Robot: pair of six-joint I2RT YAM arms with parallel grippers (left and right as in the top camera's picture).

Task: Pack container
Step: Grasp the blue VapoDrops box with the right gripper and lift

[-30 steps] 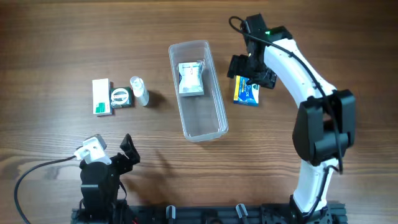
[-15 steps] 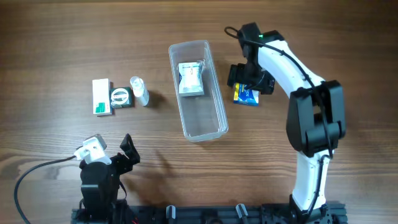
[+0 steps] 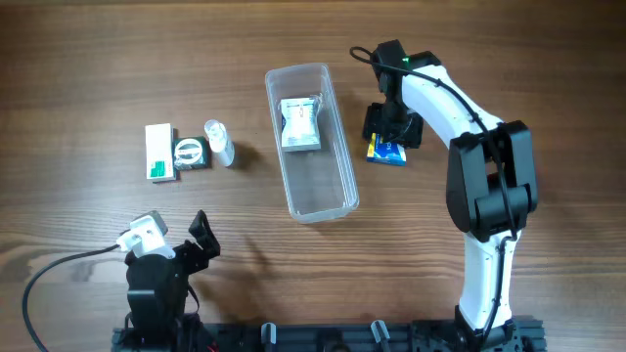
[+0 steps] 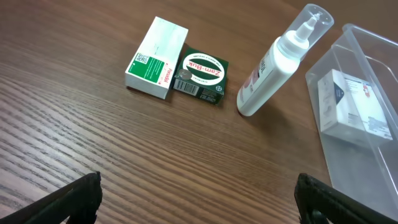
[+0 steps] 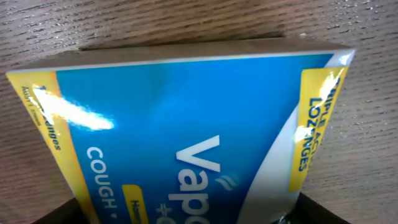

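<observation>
The clear plastic container [image 3: 320, 188] lies lengthwise in the middle of the table, with a white box [image 3: 299, 124] in its far half. Just to its right a blue and yellow cough lozenge box [image 3: 391, 154] lies flat on the wood. My right gripper [image 3: 392, 128] is down over it. In the right wrist view the lozenge box [image 5: 186, 124] fills the frame, and the right gripper [image 5: 186, 214] has its jaws against the box's two long edges. My left gripper [image 3: 201, 238] rests open at the near left, far from everything. The left wrist view shows the container [image 4: 373, 180] at its right edge.
Left of the container lie a green and white box [image 3: 158, 153], a dark green Zam-Buk box [image 3: 190, 153] and a small white spray bottle [image 3: 219, 142] standing upright. The left wrist view shows the same bottle [image 4: 280, 62] and the Zam-Buk box [image 4: 200, 78].
My right gripper has moved in and down over the lozenge box and its jaws have narrowed onto it. The left arm has not moved.
</observation>
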